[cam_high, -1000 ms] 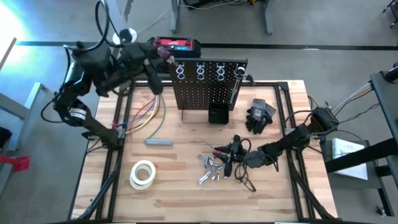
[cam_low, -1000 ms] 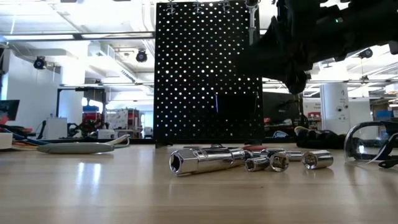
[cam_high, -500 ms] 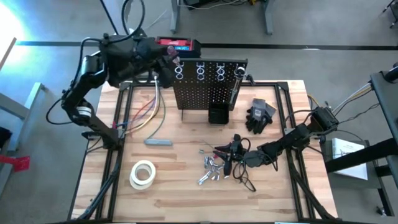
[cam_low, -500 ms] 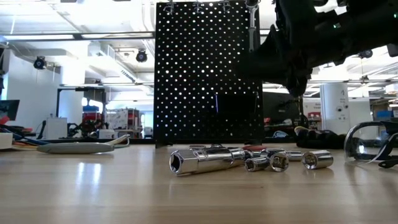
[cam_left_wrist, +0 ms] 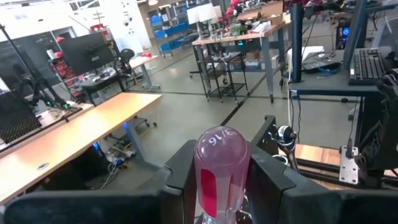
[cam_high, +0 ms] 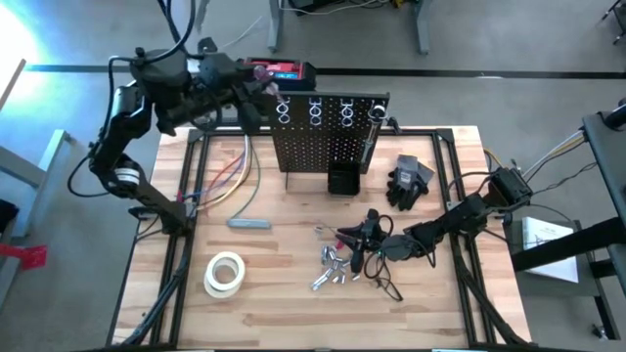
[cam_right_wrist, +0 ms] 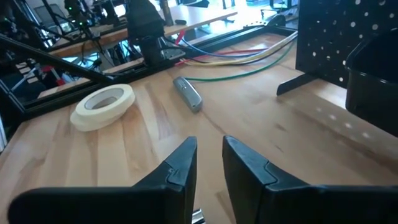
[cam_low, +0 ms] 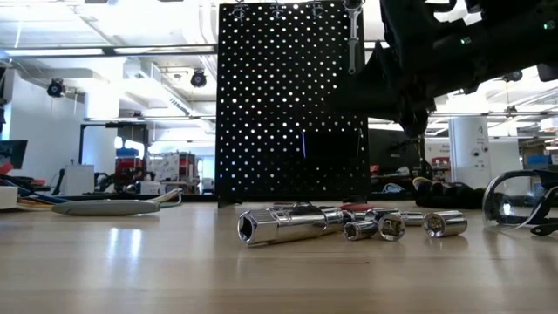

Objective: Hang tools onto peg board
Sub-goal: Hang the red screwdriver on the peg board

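- Your left gripper [cam_high: 262, 88] was raised at the far left corner of the peg board [cam_high: 328, 132], level with its top edge.
- In the left wrist view its fingers [cam_left_wrist: 180, 171] were clamped on either side of a translucent red-handled driver [cam_left_wrist: 222, 168]; the rounded handle end read "3/16" and pointed out toward the room.
- From above, the red handle showed just left of the leftmost silvery ring hooks [cam_high: 283, 111]; you could not tell from the pictures whether it touched them.
- The peg board stood upright at the far middle of the counter [cam_high: 284, 303], with a small black bin [cam_high: 341, 181] on its near face.
- A long grey wrench [cam_low: 351, 35] hung at the board's right end, seen from the low view.
- Your right gripper [cam_high: 360, 244] lay low over the counter, right of centre, near the loose tools.
- In the right wrist view its fingers [cam_right_wrist: 180, 165] were parted with a narrow gap and nothing between them.
- The silvery sockets [cam_high: 333, 266] were scattered on the near middle of the counter; the low view showed one long socket [cam_low: 288, 224] lying on its side with shorter ones to its right.
- The tape roll [cam_high: 224, 273] sat near left; a grey bar [cam_high: 249, 223] lay between it and the board.
- The black gloves [cam_high: 409, 181] rested right of the board.
- A red-and-black box [cam_high: 277, 70] sat beyond the counter's far edge.
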You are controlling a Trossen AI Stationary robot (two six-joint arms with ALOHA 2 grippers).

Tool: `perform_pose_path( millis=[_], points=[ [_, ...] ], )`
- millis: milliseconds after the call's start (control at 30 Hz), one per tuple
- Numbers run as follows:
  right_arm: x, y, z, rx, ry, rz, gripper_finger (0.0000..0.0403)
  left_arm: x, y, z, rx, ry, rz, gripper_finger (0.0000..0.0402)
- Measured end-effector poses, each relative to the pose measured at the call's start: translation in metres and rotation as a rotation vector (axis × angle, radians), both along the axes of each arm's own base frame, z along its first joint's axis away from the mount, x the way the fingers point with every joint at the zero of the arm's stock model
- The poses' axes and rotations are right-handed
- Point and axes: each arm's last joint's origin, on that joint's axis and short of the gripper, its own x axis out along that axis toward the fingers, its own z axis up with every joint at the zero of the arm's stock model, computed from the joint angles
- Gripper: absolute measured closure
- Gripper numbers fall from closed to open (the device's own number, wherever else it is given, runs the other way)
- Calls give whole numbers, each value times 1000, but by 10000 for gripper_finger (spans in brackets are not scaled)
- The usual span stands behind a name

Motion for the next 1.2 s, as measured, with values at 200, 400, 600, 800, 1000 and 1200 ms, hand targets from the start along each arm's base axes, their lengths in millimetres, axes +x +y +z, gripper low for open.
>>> perform_pose_path(
  millis=[200, 400, 600, 800, 1000, 1200],
  points=[
    [0, -1, -1, 6, 8, -5, 326, -9, -2, 4, 3, -23, -10, 316],
    [0, -2, -1, 6, 8, -9, 332, -15, -4, 7, -7, -40, -54, 316],
    [1, -3, -1, 6, 9, -12, 338, -15, -4, 0, -41, 14, -70, 316],
    [1, -3, -1, 12, 6, -14, 327, -12, -4, -2, -53, 31, -68, 316],
    [1, -4, -1, 36, -2, -24, 321, 3, -1, -10, -62, 70, -59, 316],
    [1, -4, -1, 38, -3, -24, 327, 20, 11, -20, -115, 87, -16, 316]
  ],
)
